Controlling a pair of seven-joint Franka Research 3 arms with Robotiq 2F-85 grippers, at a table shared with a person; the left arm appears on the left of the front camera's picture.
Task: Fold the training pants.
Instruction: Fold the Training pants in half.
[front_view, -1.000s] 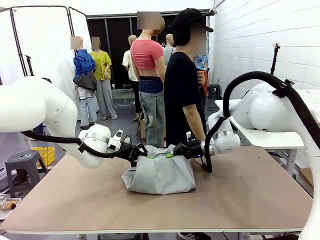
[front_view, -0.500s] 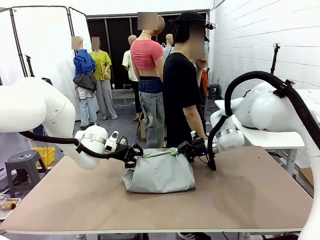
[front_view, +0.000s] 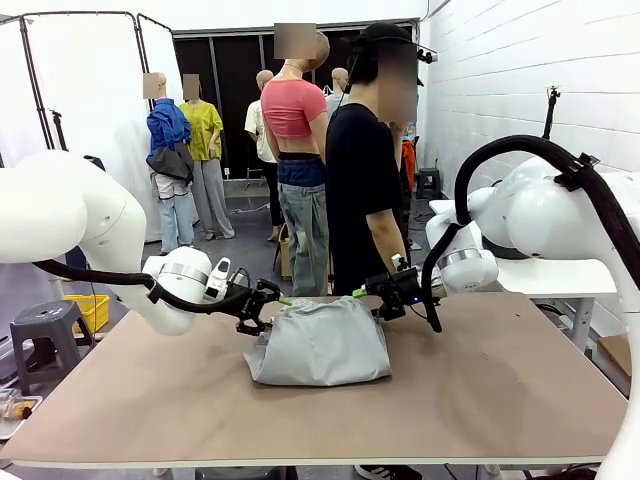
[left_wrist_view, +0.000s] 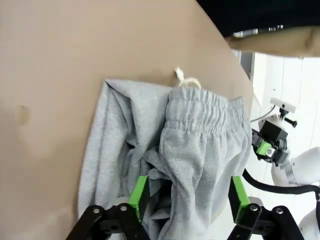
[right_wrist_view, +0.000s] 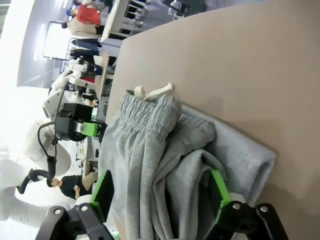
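The left end effector (front_view: 268, 302) hung just off the left end of the training pants (front_view: 318, 343), its green-padded fingers (left_wrist_view: 138, 190) spread apart with cloth lying between them but, as far as the left wrist view showed, not pinched; by my reading it had the garment's edge released so that the fold could settle under its own weight. The training pants lay as a compact bundle on the middle of the table (front_view: 500, 390), a light grey soft jersey heap, rumpled at the top, with several layers lapped over one another. In the left wrist view the gathered elastic waistband (left_wrist_view: 206, 112) sat on top of the pile, its ribbed puckers running across, and a knotted white drawstring (left_wrist_view: 184, 80) poked out onto the bare brown surface just beyond it. The shape suggested a fold already laid over, though uneven and puffy rather than flat, so some smoothing likely remained. To the right of the pants the right end effector (front_view: 370, 298) hovered just beside the bundle's right end, its fingers (right_wrist_view: 101, 193) likewise spread wide with grey cloth between them and no grip evident. A person in a black shirt (front_view: 365, 190) stood behind the pants at the far side of the table, taking no part.
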